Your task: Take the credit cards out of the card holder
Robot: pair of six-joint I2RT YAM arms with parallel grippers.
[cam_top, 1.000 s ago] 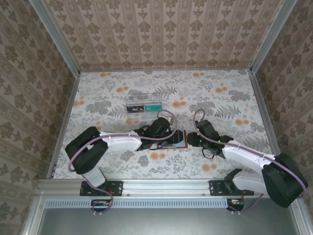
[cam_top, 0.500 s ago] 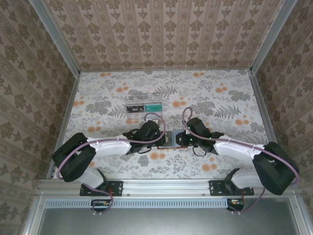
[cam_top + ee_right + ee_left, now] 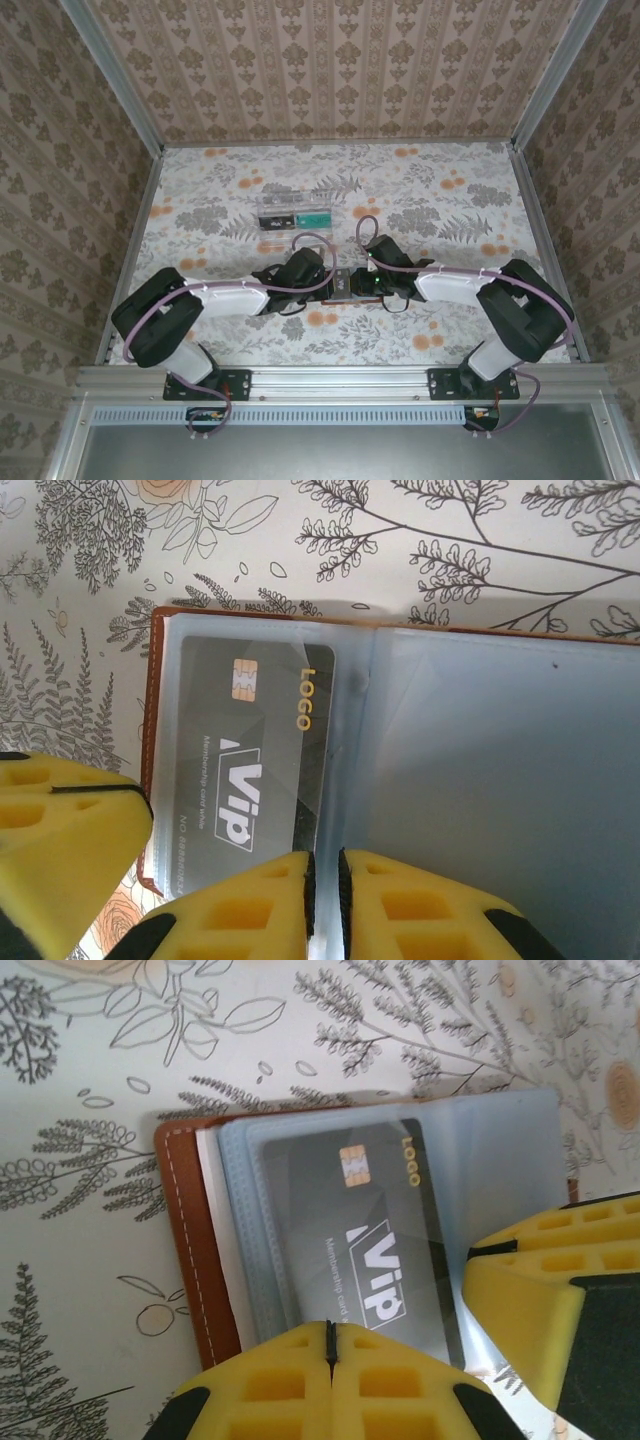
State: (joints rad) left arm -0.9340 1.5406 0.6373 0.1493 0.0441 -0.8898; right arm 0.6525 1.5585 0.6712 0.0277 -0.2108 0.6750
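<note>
The brown card holder (image 3: 345, 283) lies open on the floral table between both grippers. A dark grey VIP credit card (image 3: 350, 1230) sits inside a blue-grey sleeve on its left half, also seen in the right wrist view (image 3: 250, 760). My left gripper (image 3: 330, 1335) is shut, its tips down at the near edge of that card's sleeve; whether it pinches anything is hidden. My right gripper (image 3: 323, 865) is part open over a thin blue-grey sleeve page at the card holder's fold (image 3: 470, 740). A teal credit card (image 3: 315, 215) lies in the clear tray.
The clear plastic tray (image 3: 268, 200) stands behind the card holder, towards the table's middle, with a dark card (image 3: 272, 221) at its left end. Patterned walls enclose the table on three sides. Both arms reach inwards from the near edge and almost meet.
Both grippers have come down and closed in on the card holder. The right gripper has moved left onto its fold, and the left has shifted slightly left and lower.
</note>
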